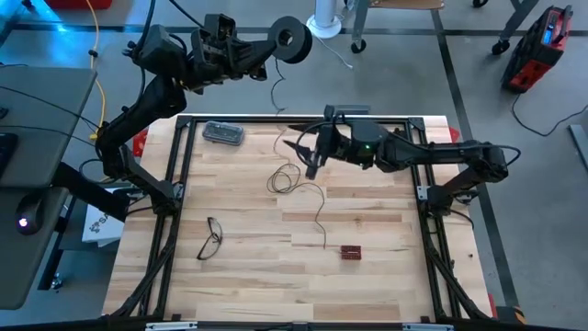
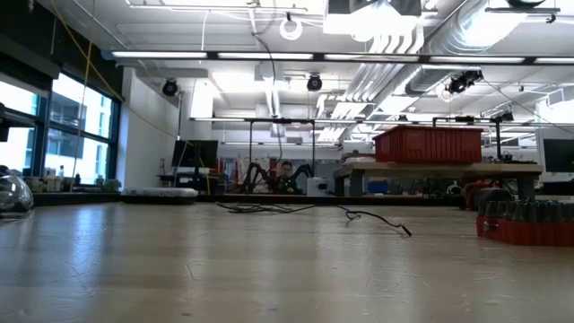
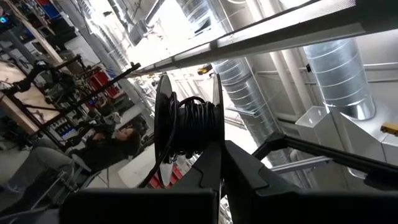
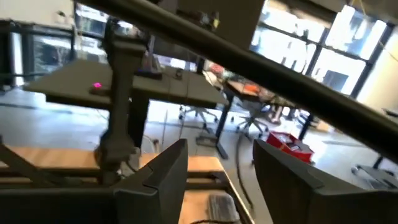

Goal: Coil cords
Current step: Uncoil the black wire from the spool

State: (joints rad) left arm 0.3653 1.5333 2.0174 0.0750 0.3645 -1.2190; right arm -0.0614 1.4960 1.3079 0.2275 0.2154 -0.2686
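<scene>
Reel (image 1: 293, 39) clamped in left end effector (image 1: 272, 46) (raised beyond table), wire (image 1: 292, 175) beneath spread right end effector (image 1: 306, 153).

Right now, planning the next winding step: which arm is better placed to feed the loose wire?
Right. Its hand hovers, fingers apart, beside the slack wire on the table; the left hand is raised, clamping the reel.

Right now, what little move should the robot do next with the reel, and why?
Probably turn the reel, held up past the table's far edge by the left gripper, to wind in more wire. Much of it lies loose on the table, below the open right gripper.
</scene>
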